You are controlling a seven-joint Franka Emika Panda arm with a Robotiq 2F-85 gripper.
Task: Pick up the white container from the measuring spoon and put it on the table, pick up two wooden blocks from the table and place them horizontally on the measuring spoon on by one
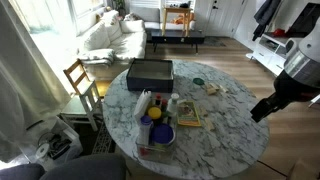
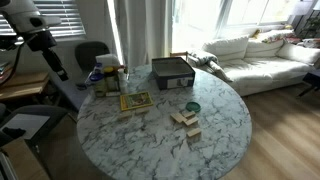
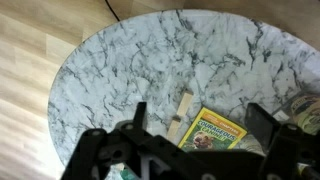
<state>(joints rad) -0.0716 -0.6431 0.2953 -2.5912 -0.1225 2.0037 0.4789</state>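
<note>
The marble table (image 1: 235, 125) carries everything. The arm (image 1: 295, 65) hangs raised outside its edge, and the wrist view shows the jaws spread wide and empty. The black box (image 2: 172, 72) sits at the far edge. The green measuring spoon (image 2: 192, 107) lies near the middle, with the wooden blocks (image 2: 186, 121) just beside it. The white container is too small to make out and presumably sits on the spoon. The first step looks unstarted, so the next move is to travel inward over the spoon and descend.

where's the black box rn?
In an exterior view the black box sits at the far edge of the table, on the side toward the white sofa. The colourful items are its nearest neighbours.
</note>
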